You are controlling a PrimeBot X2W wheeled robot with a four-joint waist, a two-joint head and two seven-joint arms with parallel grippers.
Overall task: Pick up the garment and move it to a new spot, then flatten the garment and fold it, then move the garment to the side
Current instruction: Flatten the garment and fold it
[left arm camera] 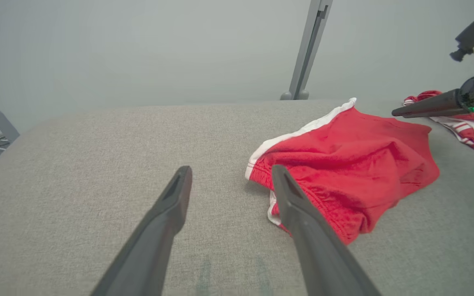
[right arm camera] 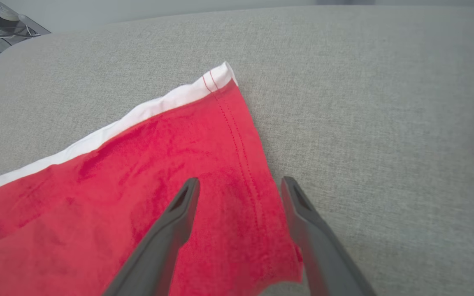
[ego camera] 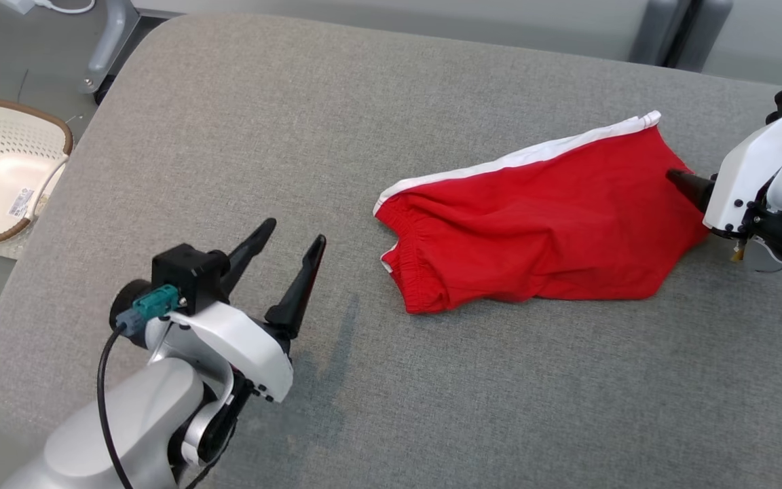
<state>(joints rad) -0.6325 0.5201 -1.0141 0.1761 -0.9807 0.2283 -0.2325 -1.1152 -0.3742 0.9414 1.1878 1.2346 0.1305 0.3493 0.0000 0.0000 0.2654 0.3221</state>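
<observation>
The garment (ego camera: 547, 224) is a pair of red shorts with a white side stripe, lying crumpled on the grey padded table (ego camera: 364, 102), right of centre. My left gripper (ego camera: 294, 234) hovers open to its left, with nothing between the fingers; in the left wrist view the left gripper (left arm camera: 231, 172) points just past the garment's (left arm camera: 344, 164) waistband. My right gripper (ego camera: 677, 179) reaches in from the right edge, over the garment's right hem. Seen from the right wrist, the right gripper (right arm camera: 240, 183) stands open, its fingers straddling the hem of the garment (right arm camera: 138, 185) without closing on it.
A pale perforated basket (ego camera: 4, 176) sits on the floor beyond the table's left edge. A grey metal leg (ego camera: 109, 41) stands at the far left. Another red and white cloth (left arm camera: 467, 127) lies behind the right gripper's finger (left arm camera: 426, 107).
</observation>
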